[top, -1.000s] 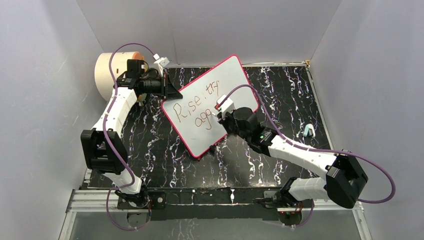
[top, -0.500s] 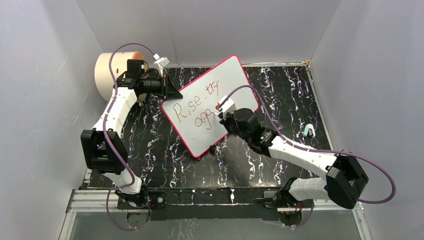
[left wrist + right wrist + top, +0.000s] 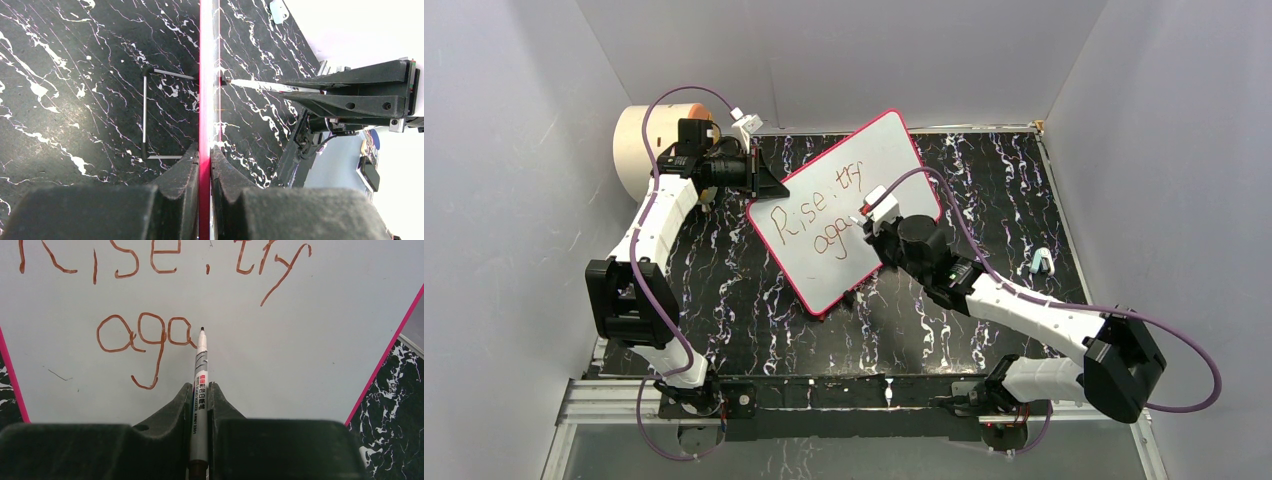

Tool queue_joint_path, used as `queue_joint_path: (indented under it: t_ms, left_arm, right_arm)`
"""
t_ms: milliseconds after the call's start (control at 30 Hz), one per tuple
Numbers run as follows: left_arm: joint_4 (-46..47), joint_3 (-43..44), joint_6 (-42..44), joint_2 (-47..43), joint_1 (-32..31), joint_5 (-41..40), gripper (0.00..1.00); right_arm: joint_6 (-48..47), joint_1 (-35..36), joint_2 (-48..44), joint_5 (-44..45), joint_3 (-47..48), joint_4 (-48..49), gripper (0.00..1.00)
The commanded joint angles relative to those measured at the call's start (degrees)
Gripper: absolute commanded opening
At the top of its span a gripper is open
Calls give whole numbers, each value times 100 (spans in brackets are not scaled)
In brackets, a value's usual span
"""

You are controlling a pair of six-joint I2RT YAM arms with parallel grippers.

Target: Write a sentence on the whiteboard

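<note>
Whiteboard (image 3: 889, 155) stands tilted at the centre of the top view, on the black marbled tabletop (image 3: 994, 190). The sentence (image 3: 819, 215) on it reads "Rise, try" with "aga" beneath. The left end effector (image 3: 769, 182) grips the board's upper-left edge. The right end effector (image 3: 865, 222) sits at the board face just right of "aga". A cream cylinder (image 3: 636, 150) lies in the upper left of the frame.

From the left wrist, the board shows edge-on as a red vertical line through mid-frame, and the two dark fingers are pressed onto it from either side at the bottom. A marker (image 3: 260, 86) reaches in from the right with its tip at the board face. A thin wire foot (image 3: 145, 115) rests left of the board.

From the right wrist, the fingers at bottom centre pinch the grey marker, which points up the frame. Its tip is just right of the last "a".
</note>
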Motion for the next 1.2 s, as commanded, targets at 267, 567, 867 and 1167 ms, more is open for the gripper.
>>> queue_joint_path:
  t_ms: [267,567,867,1167]
  left_arm:
    - [-512,-205,233,-18,-109,-269,0]
    - [-513,-211,234,-21,-110,-247,0]
    - [-502,-217,247,-30,-110,-249,0]
    - [-510,-211,224,-25,-109,-281,0]
  right_arm:
    - [-2,-87,201,-58,253,808,0]
    - [44,-167,353,-24,255,928,0]
    - [83,-173,470,-478,348,561,0]
    - [95,-176,127,44,145,529,0]
